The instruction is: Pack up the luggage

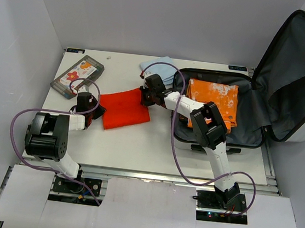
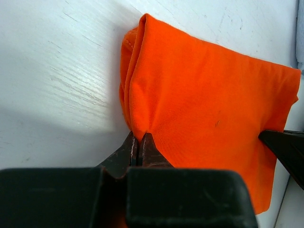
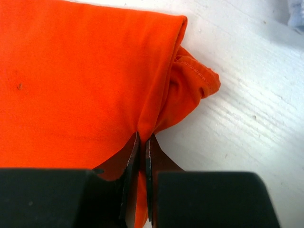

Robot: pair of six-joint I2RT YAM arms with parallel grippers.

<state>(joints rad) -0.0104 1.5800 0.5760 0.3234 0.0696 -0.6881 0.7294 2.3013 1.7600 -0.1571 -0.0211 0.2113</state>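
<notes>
From above: luggage (image 1: 296,75) open on the right side of the table (image 1: 149,146), lid tilted up and back toward the right wall, dark lining showing. In its flat half, a folded orange patterned garment (image 1: 216,99), partly covered by the right arm's elbow, which crosses the near-left rim. Just left of the luggage at the back edge, a light blue cloth (image 1: 153,66), half hidden behind the right wrist and a purple cable. Back-left, well apart from the rest, a flat grey case (image 1: 78,76) with a red flower. In the middle, outside the luggage, a folded red-orange cloth (image 1: 124,109) flat on the table, pinched at two opposite edges: left gripper (image 1: 101,110) at the left one, right gripper (image 1: 142,93) at the right one.

Left wrist: left gripper (image 2: 140,142) clamped tight on the cloth's near fold, fabric between the tips. At the right edge, a dark finger of the other gripper against the cloth's far edge.

Right wrist: right gripper (image 3: 142,142) likewise squeezed onto a fold, a bunched hem poking out to the right. Top right corner, a blurred sliver of the light blue cloth, apart from the red-orange one.
</notes>
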